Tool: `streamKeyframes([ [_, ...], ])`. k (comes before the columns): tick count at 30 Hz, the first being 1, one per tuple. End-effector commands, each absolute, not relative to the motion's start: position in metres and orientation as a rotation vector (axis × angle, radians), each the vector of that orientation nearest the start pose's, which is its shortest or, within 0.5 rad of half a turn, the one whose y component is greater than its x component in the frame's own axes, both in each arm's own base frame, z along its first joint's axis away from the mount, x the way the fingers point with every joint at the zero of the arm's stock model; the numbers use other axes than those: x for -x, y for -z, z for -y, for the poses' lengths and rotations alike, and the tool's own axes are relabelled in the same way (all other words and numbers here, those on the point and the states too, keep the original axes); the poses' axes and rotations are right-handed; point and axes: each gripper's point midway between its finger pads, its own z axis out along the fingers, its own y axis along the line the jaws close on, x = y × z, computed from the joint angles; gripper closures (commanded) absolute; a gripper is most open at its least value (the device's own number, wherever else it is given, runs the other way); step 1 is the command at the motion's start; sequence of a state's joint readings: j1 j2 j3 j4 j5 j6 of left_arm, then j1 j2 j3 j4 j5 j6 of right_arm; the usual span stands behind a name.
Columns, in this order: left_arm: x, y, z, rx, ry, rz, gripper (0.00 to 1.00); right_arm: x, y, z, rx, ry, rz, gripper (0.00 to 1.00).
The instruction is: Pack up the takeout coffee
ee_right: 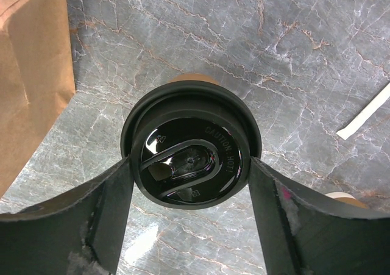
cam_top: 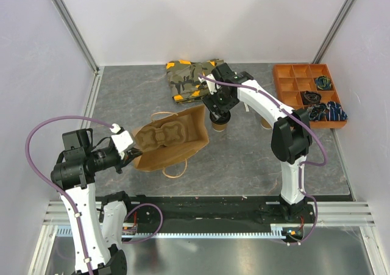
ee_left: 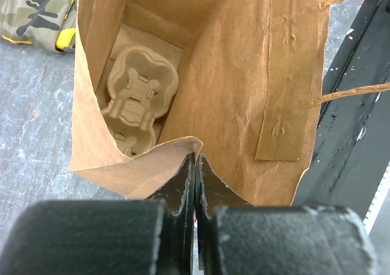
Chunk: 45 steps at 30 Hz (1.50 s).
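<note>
Directly under the right gripper stands the takeout coffee, upright on the table, black sip lid facing straight up at the wrist camera. Its long axis is vertical, in line with the approach.

The fingers flank the lid at its 9 and 3 o'clock, inner edges at the rim. It looks like contact, but I cannot tell whether they squeeze or are merely set around it.

From above, the cup sits at about 3 o'clock of the paper bag, just beside its wall and apart from it. The right arm is the nearer one by far; the left arm is on the bag's other side, at 9 o'clock.

The left gripper is clenched on the bag's rim, a fold of paper pinched between the tips, and holds the mouth open. A pulp carrier tray lies at the bag's bottom.

Judgement:
- The step in hand is the grasp on the cup.
- The cup must rise clear of the rim, travel toward 9 o'clock, then descend into the mouth, kept upright.
- A hold on the lid alone may pop it off.
</note>
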State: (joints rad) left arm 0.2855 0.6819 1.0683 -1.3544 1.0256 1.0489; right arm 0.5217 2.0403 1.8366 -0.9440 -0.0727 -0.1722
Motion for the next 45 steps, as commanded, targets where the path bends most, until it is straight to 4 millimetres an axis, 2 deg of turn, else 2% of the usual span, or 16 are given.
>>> streamKeyframes([
  [1,-0.148,-0.258,0.095,-1.067,0.513,-1.736,0.98,-0.395,-0.123,-0.233,0.948,-0.203,-2.534,0.25],
  [6,-0.148,-0.258,0.095,-1.064,0.520,-1.735,0.98,-0.399,-0.134,-0.233,0.933,-0.191,-2.512,0.32],
  [23,-0.150,-0.258,0.097,-1.043,0.549,-1.742,0.98,-0.391,-0.196,-0.212,0.841,-0.180,-2.429,0.33],
  [29,-0.160,-0.259,0.096,-0.974,0.604,-1.788,0.98,-0.375,-0.252,-0.206,0.815,-0.242,-2.332,0.33],
  [30,-0.160,-0.260,0.095,-0.972,0.603,-1.788,0.98,-0.368,-0.270,-0.206,0.815,-0.267,-2.291,0.32],
  [32,-0.160,-0.260,0.096,-0.962,0.614,-1.793,0.98,-0.360,-0.288,-0.205,0.800,-0.295,-2.256,0.32],
  [33,-0.160,-0.259,0.096,-0.960,0.619,-1.795,0.98,-0.351,-0.308,-0.205,0.800,-0.327,-2.210,0.32],
  [36,-0.160,-0.258,0.096,-0.946,0.627,-1.807,0.98,-0.331,-0.340,-0.199,0.797,-0.355,-2.153,0.32],
  [38,-0.162,-0.258,0.096,-0.927,0.640,-1.816,0.98,-0.320,-0.354,-0.204,0.823,-0.395,-2.120,0.33],
  [41,-0.163,-0.258,0.096,-0.901,0.666,-1.838,0.98,-0.302,-0.392,-0.216,0.879,-0.429,-2.003,0.34],
  [43,-0.164,-0.259,0.097,-0.898,0.675,-1.837,0.98,-0.290,-0.402,-0.225,0.941,-0.408,-1.959,0.35],
  [44,-0.164,-0.261,0.097,-0.897,0.672,-1.837,0.98,-0.280,-0.414,-0.234,0.970,-0.394,-1.912,0.35],
  [45,-0.164,-0.262,0.096,-0.896,0.662,-1.839,0.98,-0.271,-0.417,-0.234,0.989,-0.391,-1.906,0.34],
])
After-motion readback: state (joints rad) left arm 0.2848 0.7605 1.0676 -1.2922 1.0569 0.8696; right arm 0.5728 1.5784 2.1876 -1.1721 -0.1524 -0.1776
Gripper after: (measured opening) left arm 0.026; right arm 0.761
